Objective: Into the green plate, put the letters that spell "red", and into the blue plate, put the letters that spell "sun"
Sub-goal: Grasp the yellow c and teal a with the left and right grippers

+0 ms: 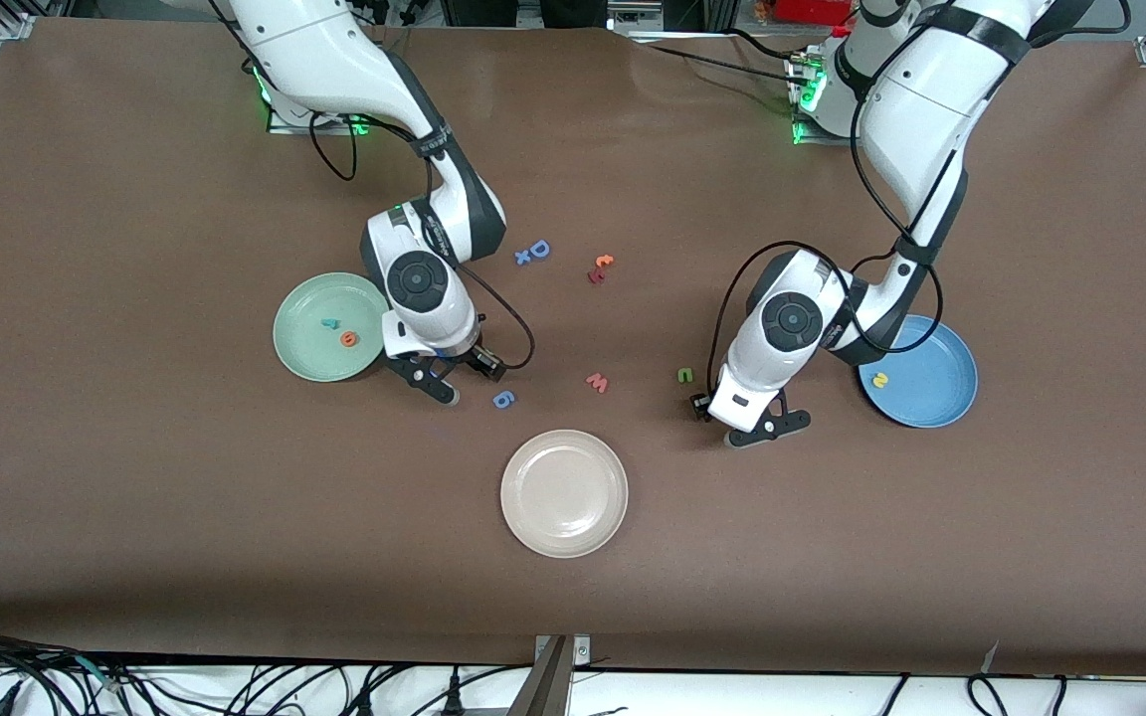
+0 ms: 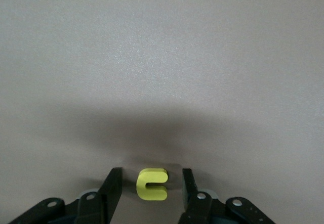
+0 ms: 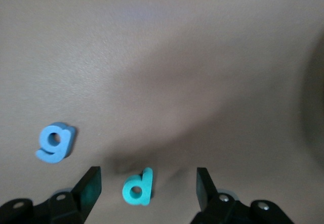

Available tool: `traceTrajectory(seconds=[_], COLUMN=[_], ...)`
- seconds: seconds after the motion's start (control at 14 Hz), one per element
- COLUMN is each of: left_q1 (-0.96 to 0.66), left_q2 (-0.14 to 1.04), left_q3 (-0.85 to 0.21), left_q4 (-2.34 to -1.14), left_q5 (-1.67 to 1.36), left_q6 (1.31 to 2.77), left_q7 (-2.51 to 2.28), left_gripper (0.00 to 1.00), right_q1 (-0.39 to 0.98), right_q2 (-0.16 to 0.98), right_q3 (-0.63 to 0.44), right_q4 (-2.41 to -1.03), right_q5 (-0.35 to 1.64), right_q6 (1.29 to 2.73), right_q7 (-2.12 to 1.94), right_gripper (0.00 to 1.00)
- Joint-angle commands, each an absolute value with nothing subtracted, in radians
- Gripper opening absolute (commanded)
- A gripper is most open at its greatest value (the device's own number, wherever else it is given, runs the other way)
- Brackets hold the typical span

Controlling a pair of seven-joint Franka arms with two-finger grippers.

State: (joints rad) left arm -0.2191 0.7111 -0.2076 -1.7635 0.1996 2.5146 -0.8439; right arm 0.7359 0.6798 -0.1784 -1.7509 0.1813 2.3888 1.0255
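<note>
The green plate (image 1: 306, 350) holds a teal r (image 1: 330, 323) and an orange e (image 1: 347, 339). My right gripper (image 1: 431, 381) is low beside that plate. In the right wrist view it (image 3: 147, 189) is open, with the teal d (image 3: 137, 187) flat on the table between its fingers, untouched. The blue plate (image 1: 936, 390) holds a yellow s (image 1: 879, 379). My left gripper (image 1: 767, 428) is low next to it. It (image 2: 150, 189) stands open around the yellow u (image 2: 152, 184), with a gap on each side. A dark green n (image 1: 684, 375) lies beside the left gripper.
A cream-white plate (image 1: 564, 492) sits nearest the front camera, midway. A blue g (image 1: 503, 399) lies close to the right gripper, and a pinkish w (image 1: 597, 382) lies in the middle. A blue D (image 1: 538, 249) and orange-red letters (image 1: 600, 268) lie toward the bases.
</note>
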Motion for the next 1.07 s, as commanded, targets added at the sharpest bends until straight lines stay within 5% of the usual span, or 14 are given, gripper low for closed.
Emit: traceTrajectory(seconds=[0.0, 0.36, 1.0], left_q1=[-0.232, -0.232, -0.216], left_q2=[0.726, 0.724, 0.689], left_q3=[-0.193, -0.193, -0.190], left_q4=[-1.747, -1.749, -1.746], left_q5=[0.238, 0.239, 0.267], left_q6=[2.517, 2.517, 2.502], left_q7=[-0.859, -0.861, -0.822], left_gripper=[0.47, 0.22, 0.14], right_q1=[0.744, 0.752, 0.767], right_q2=[0.696, 0.698, 0.713], right_q3=[-0.176, -0.164, -0.163], right_q4=[-1.724, -1.726, -1.729], right_q5=[0.183, 0.183, 0.178], right_q6=[2.390, 2.388, 2.388], right_q7=[1.051, 1.048, 1.039], right_gripper=[0.83, 0.70, 0.20])
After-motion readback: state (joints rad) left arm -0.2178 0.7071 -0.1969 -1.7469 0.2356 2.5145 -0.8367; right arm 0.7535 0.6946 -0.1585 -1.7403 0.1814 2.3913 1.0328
